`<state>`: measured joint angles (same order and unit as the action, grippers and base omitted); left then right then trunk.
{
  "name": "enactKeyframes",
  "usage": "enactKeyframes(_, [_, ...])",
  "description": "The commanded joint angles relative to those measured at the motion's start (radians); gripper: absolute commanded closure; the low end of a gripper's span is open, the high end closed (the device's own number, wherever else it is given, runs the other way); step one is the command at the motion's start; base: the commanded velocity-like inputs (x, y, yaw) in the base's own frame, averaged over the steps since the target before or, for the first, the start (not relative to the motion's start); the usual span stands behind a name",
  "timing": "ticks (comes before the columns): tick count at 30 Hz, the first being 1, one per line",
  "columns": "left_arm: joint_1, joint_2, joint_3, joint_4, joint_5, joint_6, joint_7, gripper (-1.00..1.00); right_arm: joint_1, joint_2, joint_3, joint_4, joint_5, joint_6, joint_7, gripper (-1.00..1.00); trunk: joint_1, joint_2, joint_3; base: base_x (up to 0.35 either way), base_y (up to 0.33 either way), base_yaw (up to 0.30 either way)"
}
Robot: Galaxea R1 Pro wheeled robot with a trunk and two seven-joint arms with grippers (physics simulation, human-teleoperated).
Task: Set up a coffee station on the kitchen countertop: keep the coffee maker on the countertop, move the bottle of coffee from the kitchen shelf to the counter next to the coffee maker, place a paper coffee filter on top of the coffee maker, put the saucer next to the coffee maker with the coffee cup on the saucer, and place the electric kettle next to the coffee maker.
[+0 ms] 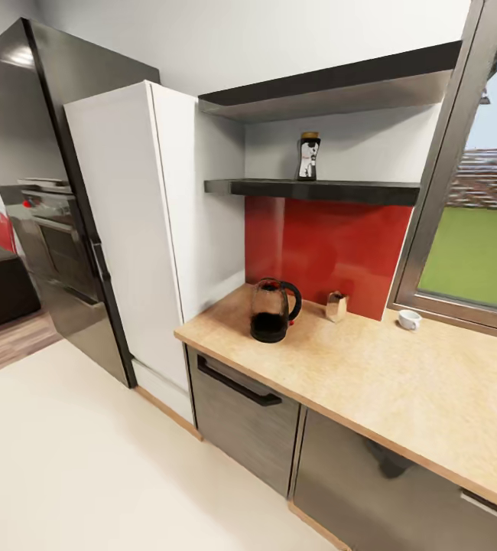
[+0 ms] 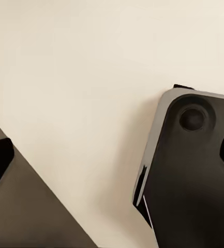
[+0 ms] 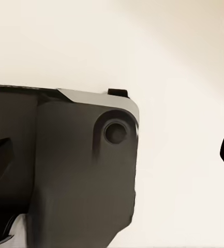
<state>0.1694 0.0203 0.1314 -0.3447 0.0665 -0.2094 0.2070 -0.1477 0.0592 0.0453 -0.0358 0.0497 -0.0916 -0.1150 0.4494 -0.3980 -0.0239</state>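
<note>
The bottle of coffee (image 1: 308, 156) shows an unreadable white label; both tools' fingertips sit spread apart.

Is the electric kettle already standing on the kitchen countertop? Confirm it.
Yes, in the head view the electric kettle stands upright on the kitchen countertop, near its end by the white cabinet.

One electric kettle (image 1: 273, 309), one coffee cup (image 1: 409, 319), one bottle of coffee (image 1: 308, 156) (shelved).

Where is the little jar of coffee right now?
In the head view, the bottle of coffee stands upright on the lower dark shelf, above the red wall panel and up behind the electric kettle on the kitchen countertop.
</note>
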Motion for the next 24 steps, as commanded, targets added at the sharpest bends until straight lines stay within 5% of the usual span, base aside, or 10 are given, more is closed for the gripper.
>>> enactKeyframes(1, [0.0,0.001,-0.001,-0.014,0.007,-0.002,0.0,-1.0,-0.001,0.001,0.005,0.001,0.005,-0.002,-0.007,-1.0,0.001,-0.002,-0.002,-0.001,0.31,-0.3])
enactKeyframes(7, [-0.035,0.006,-0.013,-0.025,0.004,-0.002,-0.001,-1.0,-0.001,0.002,0.004,-0.001,-0.004,-0.002,-0.007,-1.0,0.001,-0.002,-0.002,0.016,0.311,-0.3])
enactKeyframes(11, [-0.097,0.054,-0.023,-0.031,-0.001,-0.003,0.0,-1.0,-0.001,0.003,0.006,-0.001,-0.08,-0.002,-0.006,-1.0,0.001,-0.002,-0.002,0.041,0.164,-0.3])
enactKeyframes(17, [-0.21,0.055,-0.023,-0.174,-0.135,0.004,-0.042,-1.0,-0.001,0.009,0.007,-0.001,-0.102,-0.003,-0.006,-1.0,0.001,-0.002,-0.002,0.002,0.009,-0.3])
enactKeyframes(19, [-0.232,0.054,-0.023,-0.267,-0.156,0.01,-0.115,-1.0,-0.001,0.01,0.006,-0.004,-0.103,-0.004,-0.006,-1.0,0.001,-0.002,-0.002,0.0,0.001,-0.3])
enactKeyframes(20, [-0.243,0.051,-0.022,-0.369,-0.165,0.015,-0.224,-1.0,-0.001,0.011,-0.006,-0.009,-0.103,-0.005,-0.006,-1.0,0.001,-0.002,-0.002,0.0,0.0,-0.3])
enactKeyframes(21, [-0.245,0.051,-0.022,-0.398,-0.166,0.018,-0.251,-1.0,-0.001,0.01,-0.013,-0.01,-0.103,-0.005,-0.006,-1.0,0.001,-0.002,-0.002,0.0,0.0,-0.3])
enactKeyframes(24, [-0.256,0.048,-0.018,-0.59,-0.166,0.095,-0.368,-1.0,-0.001,0.01,-0.084,-0.012,-0.103,-0.005,-0.006,-1.0,0.001,-0.002,-0.002,0.0,0.0,-0.255])
